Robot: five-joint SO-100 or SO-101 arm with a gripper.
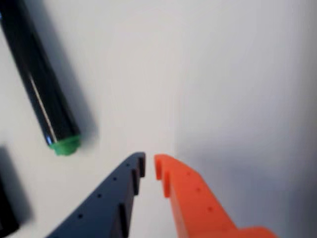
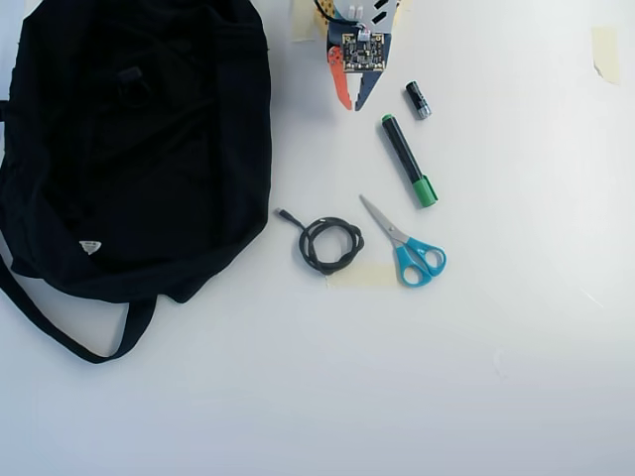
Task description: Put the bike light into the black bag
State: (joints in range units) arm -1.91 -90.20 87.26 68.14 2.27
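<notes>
The black bag point(image 2: 149, 169) lies floppy at the left of the overhead view, with its strap point(image 2: 60, 332) trailing to the front and a small white label point(image 2: 90, 247). No red-lensed bike light shows in either view. A faint dark loop shape point(image 2: 132, 84) lies on the bag's upper part, and I cannot tell what it is. My gripper point(image 2: 351, 103) hangs at the top centre, right of the bag. In the wrist view the gripper point(image 1: 149, 166) has its blue and orange fingers almost together over bare white table, with nothing between them.
A black marker with a green cap point(image 2: 407, 161) point(image 1: 44, 89) lies just right of the gripper. A short black-and-silver cylinder point(image 2: 418, 100), blue-handled scissors point(image 2: 407, 248) and a coiled black cable point(image 2: 330, 245) lie nearby. Tape pieces point(image 2: 603, 50) sit at the far right.
</notes>
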